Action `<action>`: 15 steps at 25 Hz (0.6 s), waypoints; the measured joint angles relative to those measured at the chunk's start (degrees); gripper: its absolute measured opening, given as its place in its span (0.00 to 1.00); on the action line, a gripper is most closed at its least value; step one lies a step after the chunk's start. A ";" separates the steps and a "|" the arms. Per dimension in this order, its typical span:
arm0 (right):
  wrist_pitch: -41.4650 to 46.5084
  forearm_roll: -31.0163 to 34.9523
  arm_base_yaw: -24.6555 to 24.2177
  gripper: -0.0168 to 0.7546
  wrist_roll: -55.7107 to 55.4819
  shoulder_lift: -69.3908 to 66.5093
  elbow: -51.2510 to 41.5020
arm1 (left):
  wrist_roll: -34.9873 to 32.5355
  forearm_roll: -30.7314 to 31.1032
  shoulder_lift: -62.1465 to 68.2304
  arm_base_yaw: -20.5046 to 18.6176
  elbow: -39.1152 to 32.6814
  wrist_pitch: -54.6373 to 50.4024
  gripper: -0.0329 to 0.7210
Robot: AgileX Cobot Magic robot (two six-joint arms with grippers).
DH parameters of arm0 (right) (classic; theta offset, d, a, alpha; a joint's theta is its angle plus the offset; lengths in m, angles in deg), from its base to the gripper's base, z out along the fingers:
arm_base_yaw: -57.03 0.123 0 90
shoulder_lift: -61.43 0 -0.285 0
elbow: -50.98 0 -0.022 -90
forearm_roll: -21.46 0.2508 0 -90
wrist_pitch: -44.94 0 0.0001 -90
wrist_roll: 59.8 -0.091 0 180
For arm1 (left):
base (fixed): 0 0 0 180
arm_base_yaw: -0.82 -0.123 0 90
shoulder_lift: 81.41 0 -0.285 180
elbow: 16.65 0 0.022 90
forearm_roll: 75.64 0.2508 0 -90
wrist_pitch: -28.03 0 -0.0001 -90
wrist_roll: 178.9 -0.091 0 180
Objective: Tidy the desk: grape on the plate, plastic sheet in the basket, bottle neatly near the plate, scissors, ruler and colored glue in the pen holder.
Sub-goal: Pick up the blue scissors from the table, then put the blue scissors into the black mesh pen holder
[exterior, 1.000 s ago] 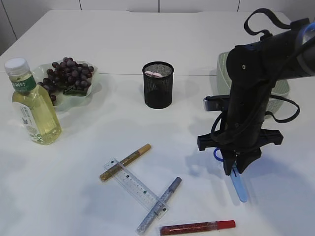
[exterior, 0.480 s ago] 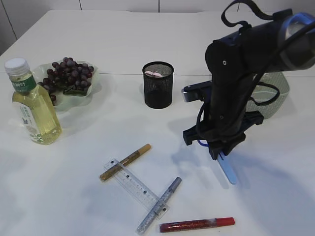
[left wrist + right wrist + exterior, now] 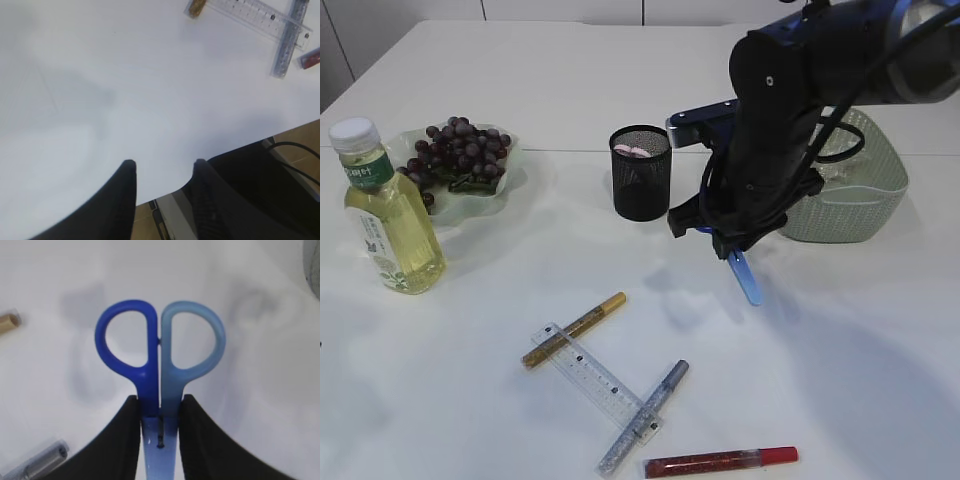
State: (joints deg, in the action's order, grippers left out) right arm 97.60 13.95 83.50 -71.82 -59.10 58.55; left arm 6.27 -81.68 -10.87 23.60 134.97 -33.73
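blue plastic scissors (image 3: pixel 160 370) are the item in hand: two-tone handles, dark blue and pale blue, blades shut. right gripper (image 3: pixel 159 412) has its jaws clamped on the shank just below the finger loops, one jaw on each side. in the exterior view the scissors (image 3: pixel 746 278) hang clear of the tabletop (image 3: pixel 840 340), tip pointing down and slightly tilted, just right of the pen holder (image 3: pixel 641 172) and lower than its rim.

step in hand, as i judge it: carrying the scissors to the pen holder. grapes (image 3: pixel 460 150) already sit on the plate (image 3: pixel 510 180); bottle (image 3: pixel 382 210) stands upright just beside that plate. basket (image 3: pixel 865 190) is behind the right arm; whether the plastic sheet is inside it i cannot tell.

not yet done: ruler (image 3: pixel 595 380) lies flat on the tabletop, crossing over a silver glue pen (image 3: pixel 645 415), touching a gold glue pen (image 3: pixel 575 328); a red glue pen (image 3: pixel 720 461) lies apart near the front edge.

left gripper (image 3: pixel 162 200): jaws apart, nothing between them, poised over bare tabletop near its edge.

next move calls for: raising the tip above the holder rim, shifting left until centred over the opening, bringing the blades closer to vertical, lowering, then releasing. something pink is already in the holder, so the room inside is uncertain.
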 joint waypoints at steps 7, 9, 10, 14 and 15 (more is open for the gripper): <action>-6.85 -3.61 0.00 0.30 0.12 3.78 0.00 | 0.00 -1.13 0.00 0.00 0.00 4.31 0.40; -8.90 -4.81 0.00 0.30 0.12 4.97 0.00 | 0.04 -1.25 0.00 0.00 0.00 5.79 0.40; -10.14 -5.35 0.00 0.30 0.12 5.47 0.00 | 0.04 -1.25 0.00 0.00 0.00 6.24 0.40; -16.02 -6.84 0.00 0.30 0.02 6.17 0.00 | 0.04 -1.35 0.00 0.00 0.00 8.20 0.40; -18.02 -7.13 0.00 0.30 0.02 6.17 0.00 | 0.04 -1.35 0.00 0.00 0.00 8.59 0.40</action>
State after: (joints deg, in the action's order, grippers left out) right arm 79.58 6.82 83.50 -71.80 -52.93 58.55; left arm 6.30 -83.03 -10.87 23.60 134.97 -25.14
